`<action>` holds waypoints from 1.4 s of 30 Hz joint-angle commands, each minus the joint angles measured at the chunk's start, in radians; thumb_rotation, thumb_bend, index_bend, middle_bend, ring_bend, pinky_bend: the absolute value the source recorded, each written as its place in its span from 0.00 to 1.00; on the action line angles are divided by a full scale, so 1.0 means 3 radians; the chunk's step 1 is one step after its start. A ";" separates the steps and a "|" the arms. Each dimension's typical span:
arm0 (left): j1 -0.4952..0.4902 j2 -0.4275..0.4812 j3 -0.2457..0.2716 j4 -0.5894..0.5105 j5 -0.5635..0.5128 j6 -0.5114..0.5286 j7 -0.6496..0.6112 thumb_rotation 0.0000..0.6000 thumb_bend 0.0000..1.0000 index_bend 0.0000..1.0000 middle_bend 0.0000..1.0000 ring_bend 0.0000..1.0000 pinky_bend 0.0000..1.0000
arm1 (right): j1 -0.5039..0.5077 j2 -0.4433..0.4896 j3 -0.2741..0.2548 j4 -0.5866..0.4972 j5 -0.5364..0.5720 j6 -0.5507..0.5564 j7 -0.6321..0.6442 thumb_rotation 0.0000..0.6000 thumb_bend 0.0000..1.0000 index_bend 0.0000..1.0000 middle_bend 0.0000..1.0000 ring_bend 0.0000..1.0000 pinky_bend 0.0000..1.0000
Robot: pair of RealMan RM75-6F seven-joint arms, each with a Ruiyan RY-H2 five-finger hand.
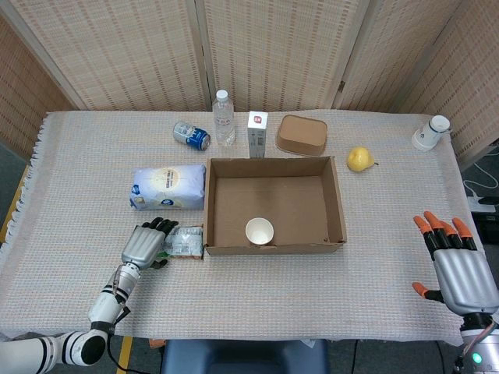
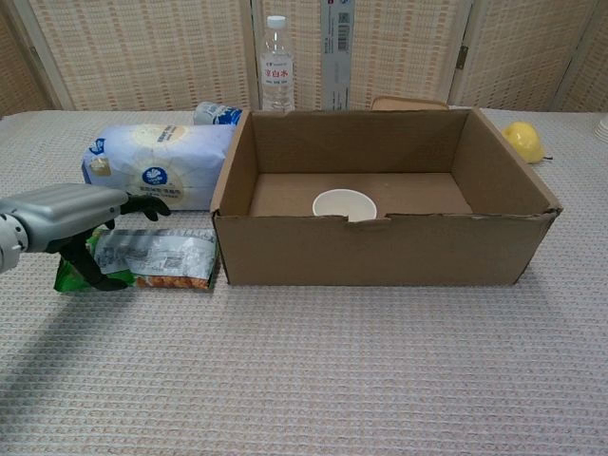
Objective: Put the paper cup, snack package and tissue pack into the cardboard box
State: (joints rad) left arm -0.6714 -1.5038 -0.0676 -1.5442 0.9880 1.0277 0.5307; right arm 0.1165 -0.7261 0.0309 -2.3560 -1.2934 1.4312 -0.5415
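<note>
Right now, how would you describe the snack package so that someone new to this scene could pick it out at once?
Start at the open cardboard box in the middle of the table and go to its near left corner. The snack package lies flat on the cloth there, with the left robot hand over its outer end. Unlike the bulkier white and blue tissue pack just behind it, it is a thin, crinkly green and silver packet.
</note>
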 commanded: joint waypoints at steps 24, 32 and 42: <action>0.0041 0.0084 -0.0019 -0.0005 0.0122 0.0150 0.0085 1.00 0.42 0.76 0.83 0.73 0.81 | 0.0029 0.0037 -0.0006 0.0000 0.0039 -0.0040 0.0083 1.00 0.05 0.00 0.00 0.00 0.00; 0.0032 0.0448 -0.0039 -0.0434 0.0102 0.0194 0.0271 1.00 0.43 0.79 0.87 0.77 0.84 | 0.0033 0.0036 -0.0011 0.0000 0.0031 -0.0041 0.0086 1.00 0.05 0.00 0.00 0.00 0.00; -0.0033 0.1116 -0.0249 -0.0938 -0.0062 0.0369 0.0560 1.00 0.45 0.79 0.88 0.78 0.85 | 0.0029 0.0044 -0.0018 0.0000 0.0018 -0.0039 0.0105 1.00 0.05 0.00 0.00 0.00 0.00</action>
State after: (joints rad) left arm -0.6694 -1.2414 -0.1076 -1.7725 0.9950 1.1205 0.6683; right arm 0.1251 -0.7127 0.0256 -2.3560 -1.2879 1.4195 -0.5099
